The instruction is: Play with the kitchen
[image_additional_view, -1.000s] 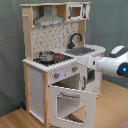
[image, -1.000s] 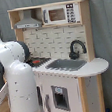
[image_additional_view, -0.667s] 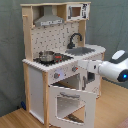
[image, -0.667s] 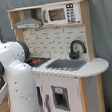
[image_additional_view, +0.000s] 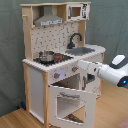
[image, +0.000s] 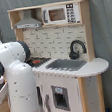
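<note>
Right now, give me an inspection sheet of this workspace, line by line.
Surface: wooden floor under the toy kitchen.
Job's things: kitchen upright; oven door hanging open in the second exterior view; black faucet over the sink; small pot on the stovetop.
Clutter: nothing seen.
Grippers: arm reaches toward the oven front; fingers cannot be made out.
Cables: nothing seen.
Surroundings: grey curtain behind.
</note>
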{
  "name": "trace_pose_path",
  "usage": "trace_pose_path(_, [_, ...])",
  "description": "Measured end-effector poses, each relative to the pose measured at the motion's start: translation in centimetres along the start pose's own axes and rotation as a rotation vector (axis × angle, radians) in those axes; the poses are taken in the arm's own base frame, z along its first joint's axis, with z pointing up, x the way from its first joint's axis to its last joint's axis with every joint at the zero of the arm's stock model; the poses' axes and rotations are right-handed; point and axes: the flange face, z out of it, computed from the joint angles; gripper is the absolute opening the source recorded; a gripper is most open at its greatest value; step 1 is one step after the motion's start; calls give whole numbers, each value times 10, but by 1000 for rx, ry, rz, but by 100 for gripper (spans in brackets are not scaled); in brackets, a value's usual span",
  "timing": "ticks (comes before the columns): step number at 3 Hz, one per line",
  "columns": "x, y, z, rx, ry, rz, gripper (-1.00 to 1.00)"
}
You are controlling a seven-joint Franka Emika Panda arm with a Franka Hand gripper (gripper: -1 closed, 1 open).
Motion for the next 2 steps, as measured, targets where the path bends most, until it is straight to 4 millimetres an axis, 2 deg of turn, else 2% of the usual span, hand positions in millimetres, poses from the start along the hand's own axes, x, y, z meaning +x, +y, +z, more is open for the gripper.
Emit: trace_pose_path(2, [-4, -35, -4, -30, -13, 113, 100])
